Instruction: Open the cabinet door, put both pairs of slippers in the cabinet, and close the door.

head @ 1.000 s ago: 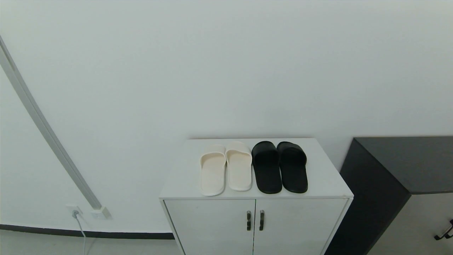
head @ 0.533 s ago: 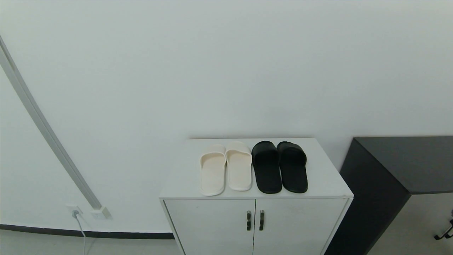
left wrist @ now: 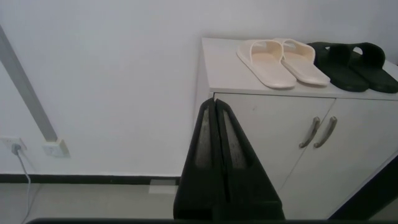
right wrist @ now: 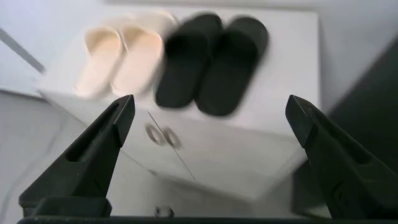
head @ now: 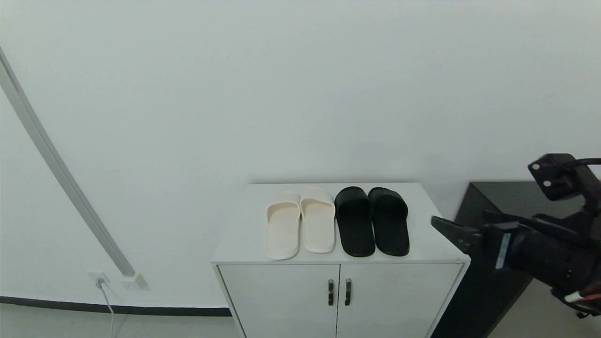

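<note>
You see both pairs on top of the cabinet [head: 237, 244]. The cream slippers [head: 300, 223] lie on the left and the black slippers [head: 372, 221] just beside them on the right. Both doors [head: 281, 300] are closed. Your right hand [right wrist: 209, 102] has its fingers spread wide, near the cabinet's right front corner. Your left hand [left wrist: 216, 124] has its fingers pressed together, holds nothing, and points toward the cabinet's left front edge.

White wall [head: 300, 84], slanted grey cable duct [head: 115, 258], wall socket [head: 97, 277], dark skirting [head: 141, 310], black unit [head: 474, 300] at right.
</note>
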Robot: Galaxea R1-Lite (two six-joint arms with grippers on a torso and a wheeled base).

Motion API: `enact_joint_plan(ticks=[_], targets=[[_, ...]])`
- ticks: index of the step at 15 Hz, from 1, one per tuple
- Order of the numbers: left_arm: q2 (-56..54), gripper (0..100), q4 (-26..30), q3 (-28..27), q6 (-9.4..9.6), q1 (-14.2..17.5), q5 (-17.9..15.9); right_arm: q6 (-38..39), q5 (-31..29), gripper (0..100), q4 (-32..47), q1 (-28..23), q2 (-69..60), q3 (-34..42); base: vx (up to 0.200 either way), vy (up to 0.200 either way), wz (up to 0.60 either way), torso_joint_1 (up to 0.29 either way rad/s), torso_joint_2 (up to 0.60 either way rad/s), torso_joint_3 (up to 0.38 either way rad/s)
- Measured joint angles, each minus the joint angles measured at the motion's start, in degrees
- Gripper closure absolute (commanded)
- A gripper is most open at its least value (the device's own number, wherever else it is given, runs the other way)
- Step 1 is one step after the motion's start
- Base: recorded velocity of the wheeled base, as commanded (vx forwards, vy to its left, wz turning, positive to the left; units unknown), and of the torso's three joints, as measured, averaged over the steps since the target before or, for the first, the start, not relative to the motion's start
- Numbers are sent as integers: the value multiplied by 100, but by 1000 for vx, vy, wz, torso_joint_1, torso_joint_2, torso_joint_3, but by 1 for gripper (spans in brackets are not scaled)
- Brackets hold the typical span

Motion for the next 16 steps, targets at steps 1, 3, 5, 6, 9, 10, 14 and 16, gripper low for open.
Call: enact_joint_plan(ticks=[1,3,5,6,9,10,14,16], targets=[[0,100,0,0,0,6,-4,37,-257,0,-296,63,373,-94,0,0,0,0,0,0],[2,100,-2,0,-7,0,-1,78,-747,0,-947,152,1202,-317,0,0,0,0,0,0],[2,100,-2,0,-7,6,-1,89,-1085,0,-1393,185,1960,-523,0,0,0,0,0,0],[2,100,-2,0,-7,6,-1,89,-1232,0,-1612,190,2347,-653,0,0,0,0,0,0],[2,100,-2,0,-7,2,-1,45,-1363,0,-1963,207,3313,-1211,0,0,0,0,0,0],[2,100,-2,0,-13,2,-4,34,-1369,0,-1982,205,3578,-1434,0,0,0,0,0,0],[0,100,-2,0,-27,6,-1,-100,-1325,0,-2004,44,4430,-2205,0,0,0,0,0,0],[0,100,-2,0,-27,2,-1,-106,-1325,0,-2002,-110,4784,-2486,0,0,0,0,0,0]])
